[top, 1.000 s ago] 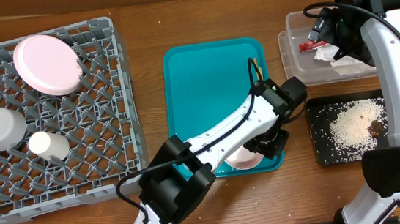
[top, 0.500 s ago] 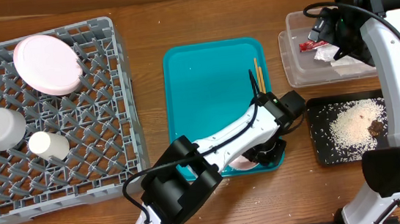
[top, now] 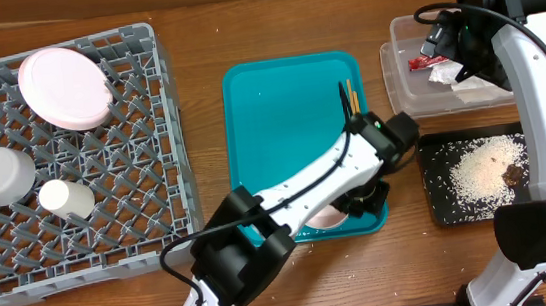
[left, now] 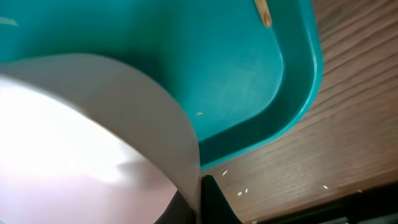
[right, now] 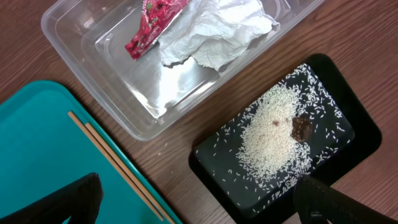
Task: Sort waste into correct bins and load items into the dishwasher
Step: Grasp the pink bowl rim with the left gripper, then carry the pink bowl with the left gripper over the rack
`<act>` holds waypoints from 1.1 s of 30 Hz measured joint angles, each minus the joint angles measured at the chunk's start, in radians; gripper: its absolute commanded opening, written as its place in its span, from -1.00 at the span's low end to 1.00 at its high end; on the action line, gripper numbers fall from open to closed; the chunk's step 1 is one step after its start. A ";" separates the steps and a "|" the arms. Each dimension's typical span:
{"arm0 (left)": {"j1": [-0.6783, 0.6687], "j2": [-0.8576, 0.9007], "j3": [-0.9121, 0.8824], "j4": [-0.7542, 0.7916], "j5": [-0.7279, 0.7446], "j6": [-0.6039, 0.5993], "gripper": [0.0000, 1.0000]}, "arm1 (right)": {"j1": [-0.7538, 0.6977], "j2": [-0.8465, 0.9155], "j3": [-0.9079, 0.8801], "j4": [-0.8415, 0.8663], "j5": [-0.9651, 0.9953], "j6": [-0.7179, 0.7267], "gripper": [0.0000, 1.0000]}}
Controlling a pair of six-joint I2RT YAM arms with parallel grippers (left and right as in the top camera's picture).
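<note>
Pale pink plate, grey bowl and white cup sit in the grey rack; 2 chopsticks on teal tray, small pale pink dish in left gripper just above it; red wrapper and napkin in clear tub; rice and brown scrap in black tray.

A teal serving tray with a raised rim and rounded corners lies at the middle of the brown wooden worktop. Its long sides run from twelve to six o'clock. Bare wood grain shows at its three and nine o'clock.
</note>
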 measured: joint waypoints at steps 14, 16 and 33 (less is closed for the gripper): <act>0.350 -0.430 0.169 -0.137 -0.079 -0.020 -0.92 | 0.000 0.000 0.000 0.000 0.000 0.000 1.00; 0.418 -0.469 0.170 -0.164 -0.088 -0.020 -0.92 | 0.000 0.000 0.000 0.000 0.000 0.000 1.00; 1.101 -0.504 0.109 -0.091 0.277 0.195 -0.92 | 0.000 0.000 0.000 0.000 0.000 0.000 1.00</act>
